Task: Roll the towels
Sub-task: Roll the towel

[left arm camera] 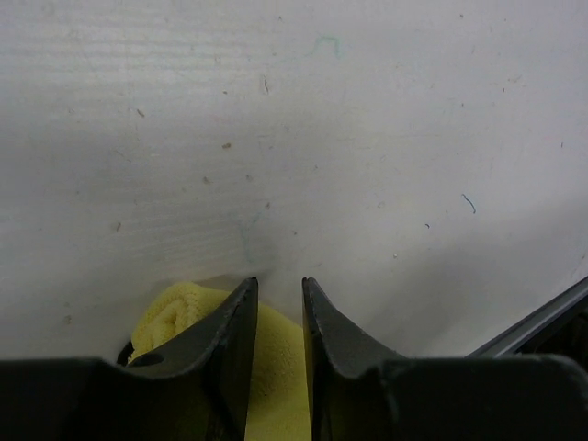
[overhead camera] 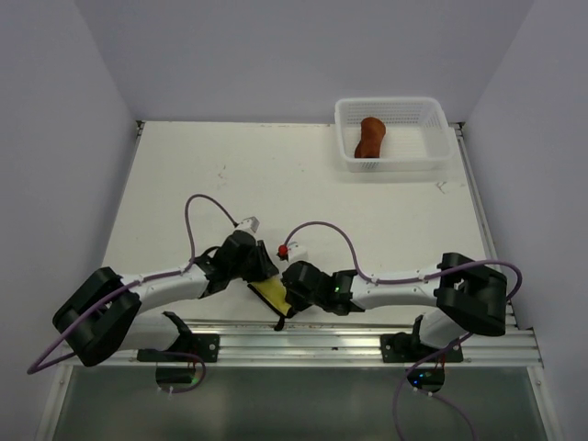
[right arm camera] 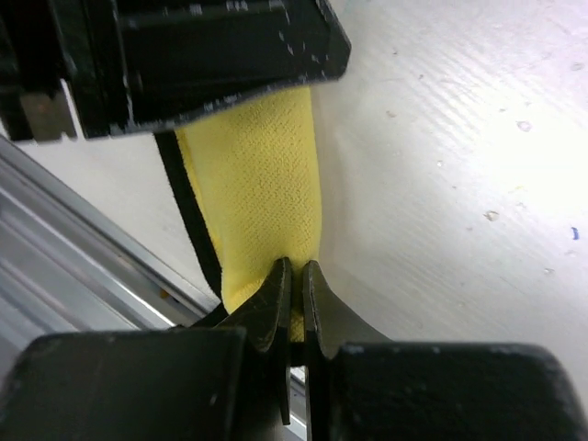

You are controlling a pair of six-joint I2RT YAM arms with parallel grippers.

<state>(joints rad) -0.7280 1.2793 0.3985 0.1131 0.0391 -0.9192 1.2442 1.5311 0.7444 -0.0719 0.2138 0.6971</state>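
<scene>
Top external: two towels [overhead camera: 272,292], seemingly.

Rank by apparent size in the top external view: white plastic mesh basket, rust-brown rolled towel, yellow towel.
1. White plastic mesh basket, clearly largest.
2. Rust-brown rolled towel and yellow towel: unsure, since the grippers cover most of the yellow one.

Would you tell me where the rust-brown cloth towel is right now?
In the top view, the rust-brown cloth towel lies rolled inside the white plastic mesh basket at the table's far right corner.
</scene>
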